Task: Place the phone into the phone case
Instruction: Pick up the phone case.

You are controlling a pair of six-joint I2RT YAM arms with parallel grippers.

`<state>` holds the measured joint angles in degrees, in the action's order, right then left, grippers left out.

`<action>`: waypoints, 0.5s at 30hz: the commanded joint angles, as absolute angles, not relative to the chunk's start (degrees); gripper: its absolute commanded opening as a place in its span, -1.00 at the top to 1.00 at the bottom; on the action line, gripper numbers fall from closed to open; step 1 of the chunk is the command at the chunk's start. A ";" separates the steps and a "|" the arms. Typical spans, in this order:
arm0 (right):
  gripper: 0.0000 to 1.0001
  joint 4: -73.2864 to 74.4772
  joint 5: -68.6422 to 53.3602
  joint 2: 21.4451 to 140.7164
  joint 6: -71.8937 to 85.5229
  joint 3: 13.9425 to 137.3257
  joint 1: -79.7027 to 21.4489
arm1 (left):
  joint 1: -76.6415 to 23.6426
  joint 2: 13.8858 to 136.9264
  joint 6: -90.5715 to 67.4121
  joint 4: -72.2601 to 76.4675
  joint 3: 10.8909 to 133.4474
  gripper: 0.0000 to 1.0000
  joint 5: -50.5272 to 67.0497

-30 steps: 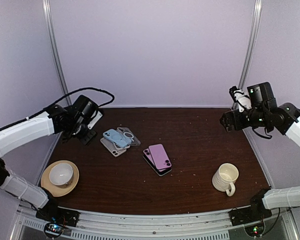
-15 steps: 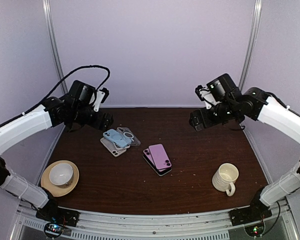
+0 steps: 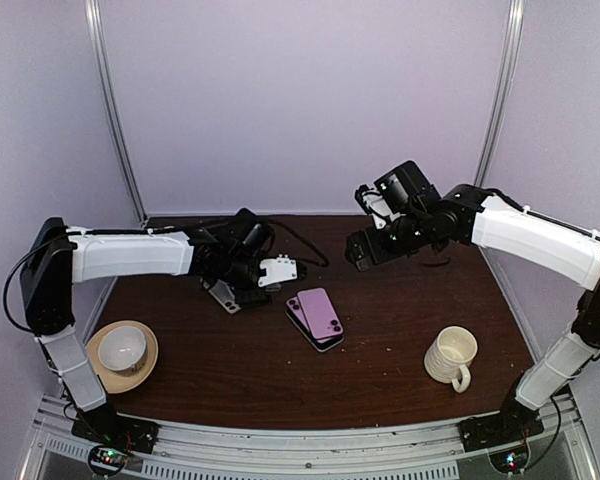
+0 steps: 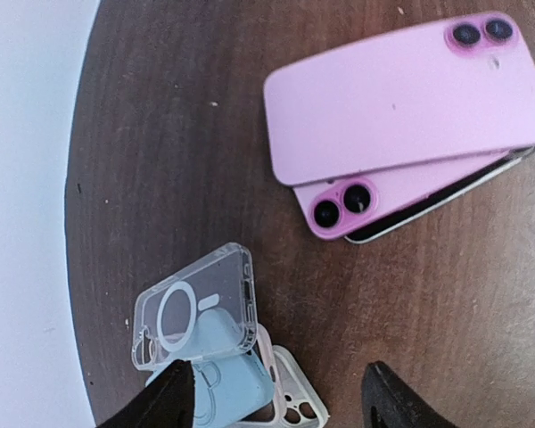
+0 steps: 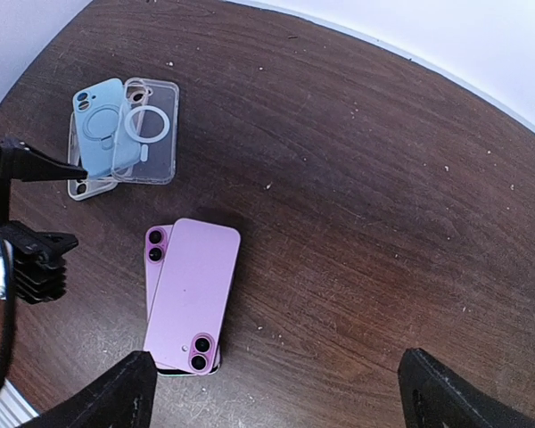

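Left end effector (image 4: 278, 399) swung in above the phone cases (image 4: 194, 308), pink phones (image 4: 410, 94) beyond.

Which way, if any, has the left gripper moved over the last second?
Yes. The left gripper has swung to the right and now hangs over the stack of cases, much nearer the pink phones, which have stayed put.

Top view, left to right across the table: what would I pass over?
Saucer with white cup → phone cases → stacked pink phones → ribbed mug.
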<state>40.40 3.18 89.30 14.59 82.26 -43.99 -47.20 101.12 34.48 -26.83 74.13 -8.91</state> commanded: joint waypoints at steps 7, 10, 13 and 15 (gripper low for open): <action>-0.99 42.12 4.17 86.40 8.88 83.04 -43.79 | -44.10 112.30 50.91 -21.51 77.20 -0.34 -9.25; -0.99 42.06 4.06 85.72 8.24 82.45 -43.56 | -43.48 114.75 50.03 -22.37 79.91 -0.26 -10.10; -0.99 41.81 3.55 85.27 7.61 81.82 -43.29 | -43.37 116.98 50.41 -21.48 81.52 -0.23 -12.08; -0.99 41.60 3.19 85.17 7.30 81.56 -43.11 | -43.37 117.86 50.70 -20.00 81.56 -0.23 -12.73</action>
<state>41.50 2.90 87.13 8.91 82.24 -43.62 -43.97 116.86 49.19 -23.70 79.35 -10.41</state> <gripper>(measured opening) 0.995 0.615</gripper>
